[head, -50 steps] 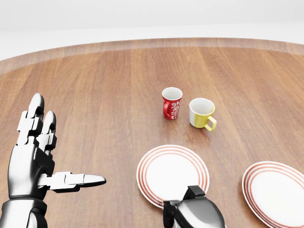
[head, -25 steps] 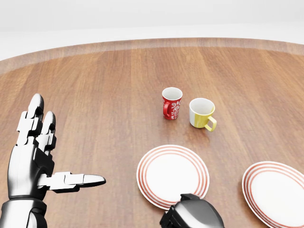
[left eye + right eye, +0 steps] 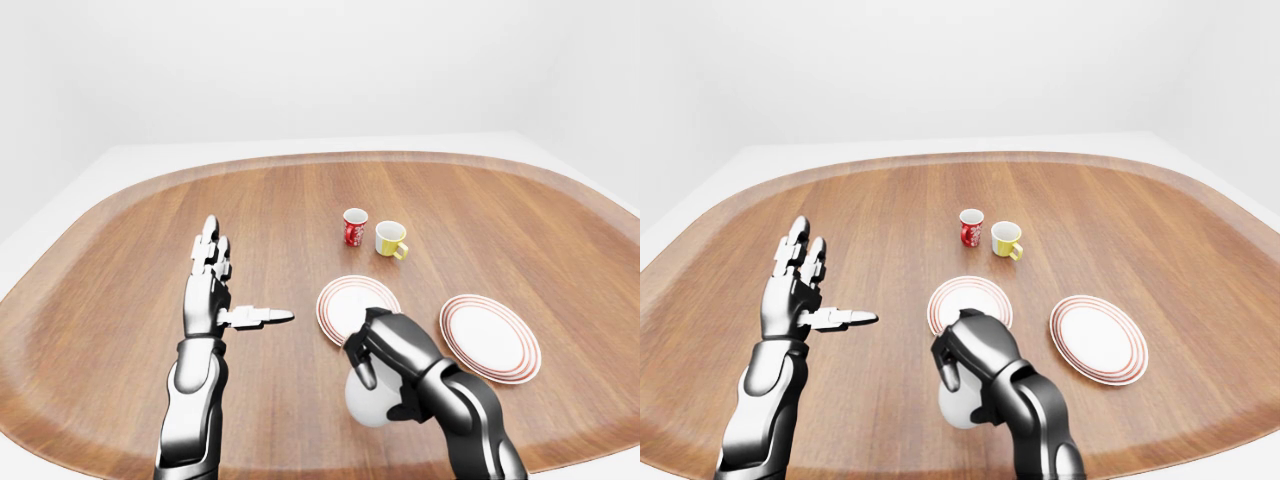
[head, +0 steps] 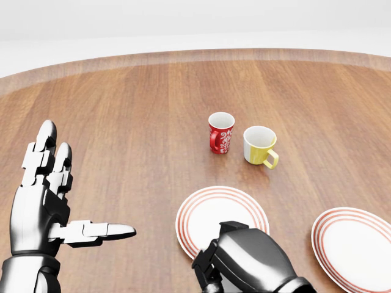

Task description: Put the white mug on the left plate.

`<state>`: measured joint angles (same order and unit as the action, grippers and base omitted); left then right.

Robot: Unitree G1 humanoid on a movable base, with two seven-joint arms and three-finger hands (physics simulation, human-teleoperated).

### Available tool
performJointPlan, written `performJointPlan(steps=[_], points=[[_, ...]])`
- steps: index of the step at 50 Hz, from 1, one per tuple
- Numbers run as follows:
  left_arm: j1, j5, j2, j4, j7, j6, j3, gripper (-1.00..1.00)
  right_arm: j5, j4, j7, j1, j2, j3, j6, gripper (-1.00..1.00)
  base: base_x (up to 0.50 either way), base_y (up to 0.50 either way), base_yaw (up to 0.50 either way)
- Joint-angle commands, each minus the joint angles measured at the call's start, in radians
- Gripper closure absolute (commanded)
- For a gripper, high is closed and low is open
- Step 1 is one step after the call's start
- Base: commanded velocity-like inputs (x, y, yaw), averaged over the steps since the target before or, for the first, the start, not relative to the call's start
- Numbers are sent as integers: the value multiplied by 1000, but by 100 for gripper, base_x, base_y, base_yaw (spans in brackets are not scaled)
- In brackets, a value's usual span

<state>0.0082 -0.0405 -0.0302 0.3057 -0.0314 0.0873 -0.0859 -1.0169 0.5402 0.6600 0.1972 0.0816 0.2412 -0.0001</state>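
My right hand (image 3: 375,372) is shut on the white mug (image 3: 366,405), which hangs under the fingers near the bottom of the left-eye view, just below the left plate. The mug is hidden in the head view, where only the back of that hand (image 4: 247,259) shows, overlapping the plate's lower rim. The left plate (image 4: 221,210), white with red rings, has nothing on it. Left of the plate, my left hand (image 3: 243,283) is held up open, fingers spread and thumb pointing right.
A red patterned cup (image 4: 220,132) and a yellow mug (image 4: 259,146) stand side by side above the left plate. A second red-ringed plate (image 4: 354,241) lies at the right. The wooden table's (image 3: 120,290) raised rim curves round all of it.
My right hand has risen further into the bottom of the head view and now overlaps the left plate's lower rim. The left hand and the cups are unmoved.
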Motion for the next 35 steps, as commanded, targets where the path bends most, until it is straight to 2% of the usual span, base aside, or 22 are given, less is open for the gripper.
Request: performJointPlan(steps=[1,3,5,9,10,13,16,17,24,35], points=[[-1,0,0,0,0,0,0,-99,31,8,38,-141,-15,-75,23,100,0,0,0],[0,0,0,4,0,0,1,-99,32,-8,38,-164,-21,-83,23,100,0,0,0],[0,1,0,3,0,0,1,-99,26,-61,38,-204,-16,-98,-2,100,0,0,0],[-1,1,0,2,0,0,0,-99,35,-122,38,-293,-22,-126,-4,100,0,0,0],[-1,1,0,2,0,0,1,-99,27,-161,38,-322,-13,-131,-24,100,0,0,0],[-1,1,0,3,0,0,1,-99,15,-230,38,-365,-6,-142,-56,100,0,0,0],[-2,1,0,4,0,0,0,-99,12,-300,38,-413,-5,-152,-72,100,0,0,0],[-2,1,0,5,0,0,0,-99,6,-337,38,-426,-3,-152,-86,100,0,0,0],[0,1,0,7,0,0,1,-99,-13,-446,-7,-469,-5,-151,-87,100,0,0,0],[1,1,0,10,-2,0,1,-99,-74,-812,-256,-624,10,-154,-87,100,0,0,0]])
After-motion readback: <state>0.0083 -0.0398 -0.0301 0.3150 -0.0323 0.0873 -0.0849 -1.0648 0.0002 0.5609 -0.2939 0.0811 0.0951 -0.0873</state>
